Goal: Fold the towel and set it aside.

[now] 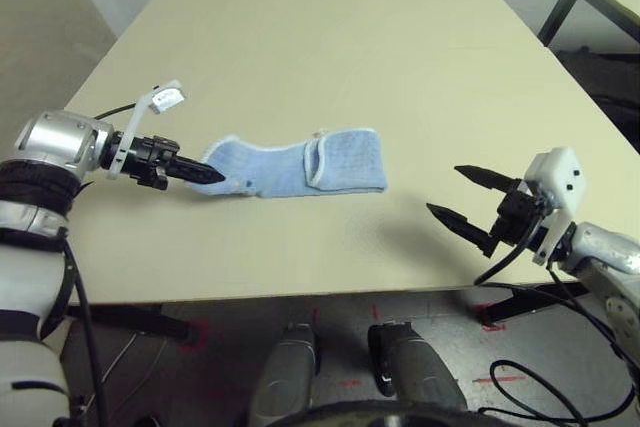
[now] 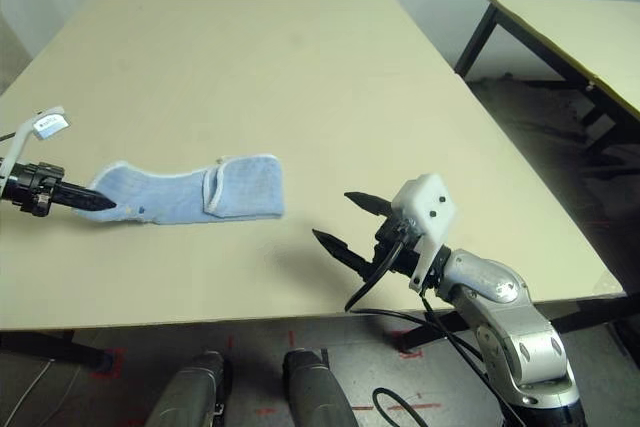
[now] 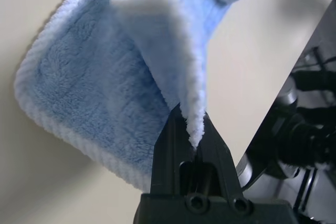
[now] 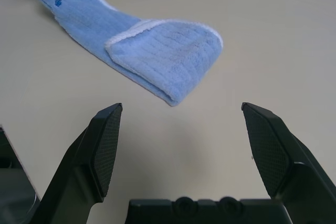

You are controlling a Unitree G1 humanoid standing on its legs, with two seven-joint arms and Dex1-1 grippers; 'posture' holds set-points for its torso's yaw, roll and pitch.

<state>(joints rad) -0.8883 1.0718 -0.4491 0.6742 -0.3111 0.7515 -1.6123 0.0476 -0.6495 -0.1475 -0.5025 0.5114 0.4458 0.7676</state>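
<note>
Left end effector [image 1: 208, 174]: you have it clamped on one end of the towel [image 1: 300, 167]; in the left wrist view a fold of white-edged terry is pinched between its two black fingers [image 3: 173, 145].
Towel: light-blue cloth with white stitched edging, drawn out long from your left end effector toward the middle of the counter [image 1: 330, 57]. The far end is doubled over on itself and lies flat; the gripped end is lifted slightly off the surface.
Motif: a small dark-blue mark [image 4: 58, 2] sits on the towel just beside the pinched end.
Right end effector [image 1: 470, 202]: its fingers stand wide apart with nothing between them. It hovers at the near right part of the counter and points toward the towel.
Towel from your right end effector: the doubled end lies ahead of the open fingertips [image 4: 107, 129], near but apart, with bare counter between.
Second table [image 2: 570, 32]: stands beyond your right end effector, well apart.
</note>
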